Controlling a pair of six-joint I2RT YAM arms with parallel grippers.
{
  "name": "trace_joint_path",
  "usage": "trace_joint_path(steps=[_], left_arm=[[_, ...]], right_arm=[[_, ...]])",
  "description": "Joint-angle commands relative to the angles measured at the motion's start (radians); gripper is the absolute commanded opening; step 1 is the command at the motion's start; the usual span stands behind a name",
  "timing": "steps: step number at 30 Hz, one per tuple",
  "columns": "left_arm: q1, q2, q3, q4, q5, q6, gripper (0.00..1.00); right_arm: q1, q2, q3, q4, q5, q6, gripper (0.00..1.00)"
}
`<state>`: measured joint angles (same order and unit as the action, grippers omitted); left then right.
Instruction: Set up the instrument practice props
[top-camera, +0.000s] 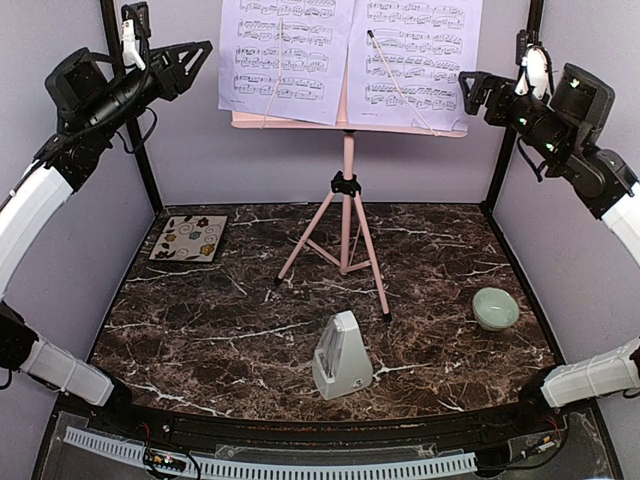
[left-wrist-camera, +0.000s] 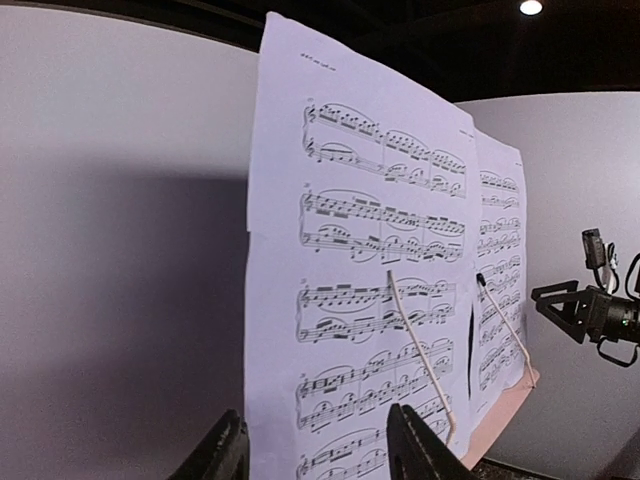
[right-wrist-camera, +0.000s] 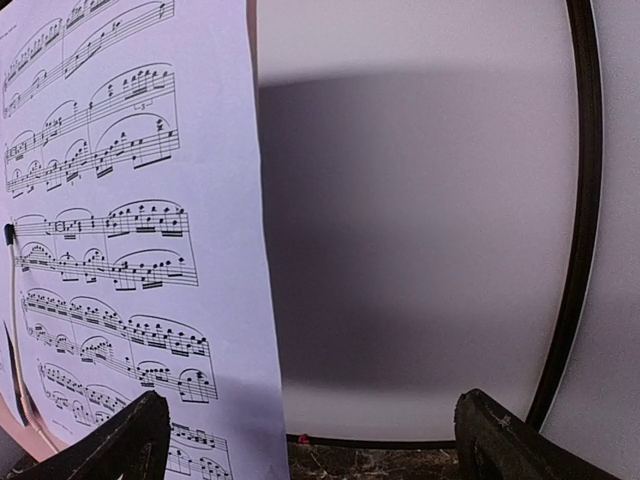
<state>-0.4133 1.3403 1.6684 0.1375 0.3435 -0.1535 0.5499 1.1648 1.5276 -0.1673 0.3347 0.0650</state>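
Observation:
The pink tripod music stand (top-camera: 347, 215) is upright at the back middle of the table. Two sheet-music pages (top-camera: 285, 55) (top-camera: 415, 60) rest side by side on its desk, each under a thin wire holder. The grey-white metronome (top-camera: 342, 355) stands in front of the stand. My left gripper (top-camera: 198, 68) is raised just left of the left page, open and holding nothing. In the left wrist view that page (left-wrist-camera: 350, 250) hangs beyond the left gripper (left-wrist-camera: 320, 450). My right gripper (top-camera: 468, 97) is wide open beside the right page's outer edge (right-wrist-camera: 120, 200).
A floral coaster (top-camera: 189, 238) lies at the back left of the marble table (top-camera: 220, 330). A pale green bowl (top-camera: 495, 308) sits at the right. Lavender walls and black corner posts close in the back and sides.

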Motion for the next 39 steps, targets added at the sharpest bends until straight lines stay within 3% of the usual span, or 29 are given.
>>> trace_joint_path(steps=[1,10,13,27,36,37,38,39], left_arm=[[0.066,0.015,0.028,-0.106,0.051,-0.045,0.48],[0.127,0.078,0.037,-0.036,0.267,-0.118,0.45],[0.127,0.087,0.03,-0.011,0.311,-0.132,0.36],[0.127,0.083,-0.043,0.011,0.362,-0.183,0.05],[0.109,0.075,-0.05,-0.028,0.389,-0.174,0.01],[0.109,0.071,-0.055,-0.04,0.38,-0.175,0.05],[0.109,0.064,-0.061,-0.055,0.354,-0.18,0.18],[0.113,0.054,-0.064,-0.082,0.283,-0.191,0.44]], right_arm=[[0.002,0.01,0.032,0.003,0.015,0.012,1.0],[0.001,0.017,0.044,-0.003,0.027,0.013,1.0],[0.001,0.026,0.056,-0.012,0.029,0.011,1.0],[-0.011,0.01,0.041,0.024,0.072,0.003,1.0],[-0.028,0.017,0.034,0.039,0.064,0.014,1.0],[-0.031,0.018,0.036,0.038,0.062,0.018,1.0],[-0.033,0.019,0.04,0.034,0.061,0.023,1.0],[-0.036,0.019,0.044,0.028,0.06,0.03,1.0]])
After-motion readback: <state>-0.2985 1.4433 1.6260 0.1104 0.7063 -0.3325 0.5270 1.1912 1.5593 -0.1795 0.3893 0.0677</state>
